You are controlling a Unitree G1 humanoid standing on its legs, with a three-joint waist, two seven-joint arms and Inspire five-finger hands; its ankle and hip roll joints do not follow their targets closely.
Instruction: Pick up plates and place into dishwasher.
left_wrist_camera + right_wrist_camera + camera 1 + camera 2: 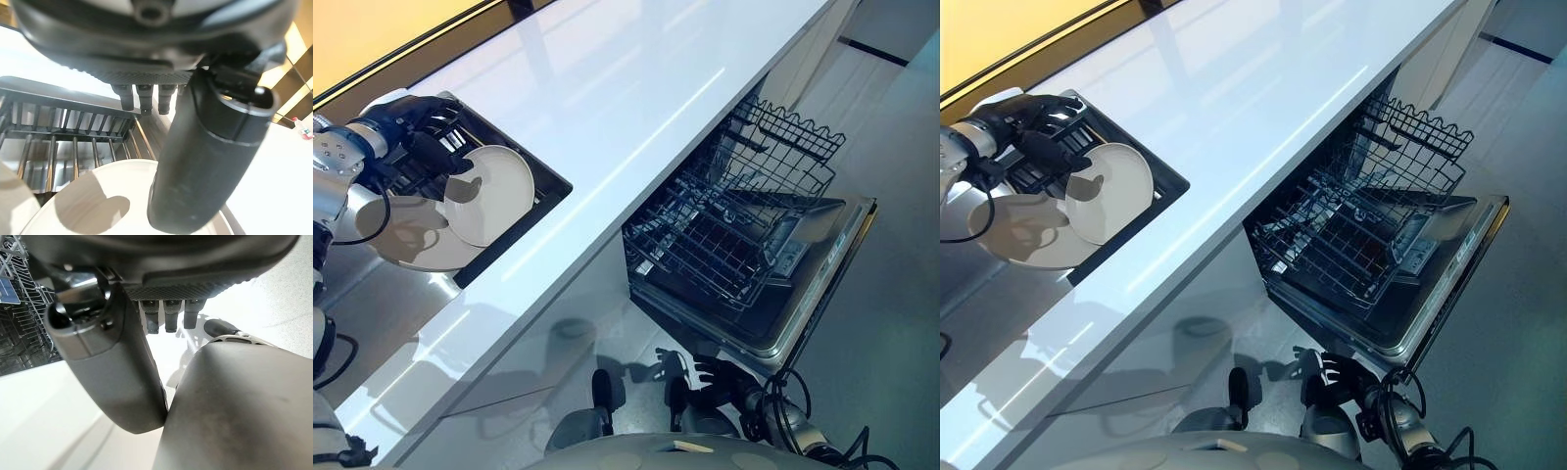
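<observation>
A long white counter (607, 108) runs across the room, glossy enough to throw back the light. Below its far end the dishwasher (803, 294) stands open, door down, with the wire rack (734, 225) pulled out and nothing in it that I can make out. At the near end a dark dish rack (533, 181) sits sunk beside the counter, and that is where the plates are.

Two show: a plate (489, 196) propped up on edge against the dish rack, pale and round, and a second plate (411, 240) lying flatter just in front of it, partly under the first.

The left hand (426, 132) is over the upright plate's top rim. In its wrist view the thumb (205, 161) lies down across the plate's face while the fingers (146, 98) hang short and only slightly bent behind the rim, so to my eye it brackets the edge without yet pinching it. The right hand (1337, 377) hangs low by the dishwasher door, fingers loose, holding nothing.

I'd judge the plate stiff, fairly heavy for its size, glazed and slick, and liable to chip if knocked on the wires. The rim is the place to take it, thumb on the face and fingers behind, squeezed firmly before lifting clear of the second plate.
</observation>
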